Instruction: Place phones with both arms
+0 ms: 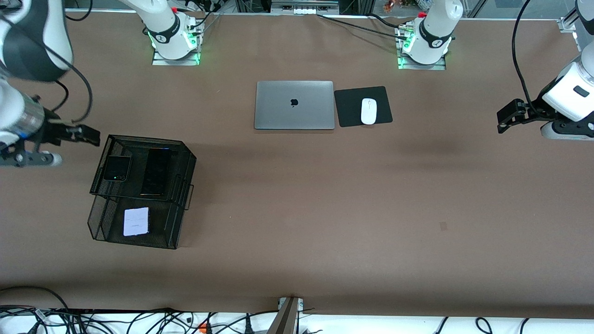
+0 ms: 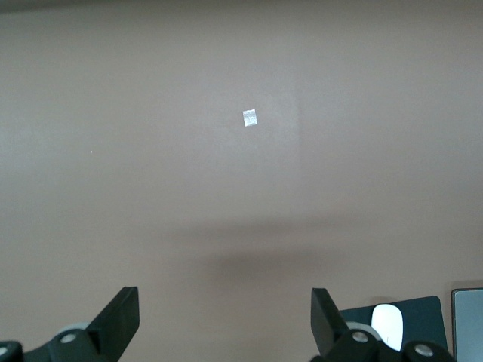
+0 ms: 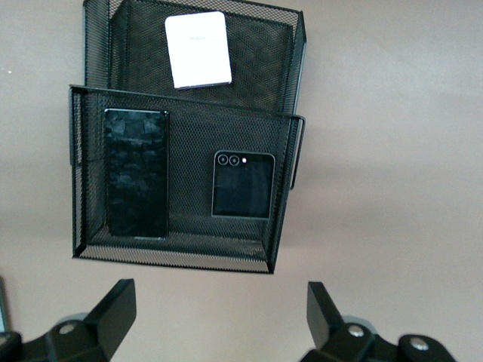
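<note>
A black mesh two-tier tray stands toward the right arm's end of the table. Its upper tier holds a small black flip phone and a long black slab phone side by side. A white-pink flip phone lies in the lower tier, nearer the front camera. My right gripper hangs open and empty over bare table just beside the tray; its wrist view shows the slab, the black flip phone and the white one. My left gripper waits open and empty over bare table at the left arm's end.
A closed grey laptop lies mid-table near the bases. Beside it a white mouse sits on a black pad. A small pale mark shows on the brown tabletop in the left wrist view. Cables run along the front edge.
</note>
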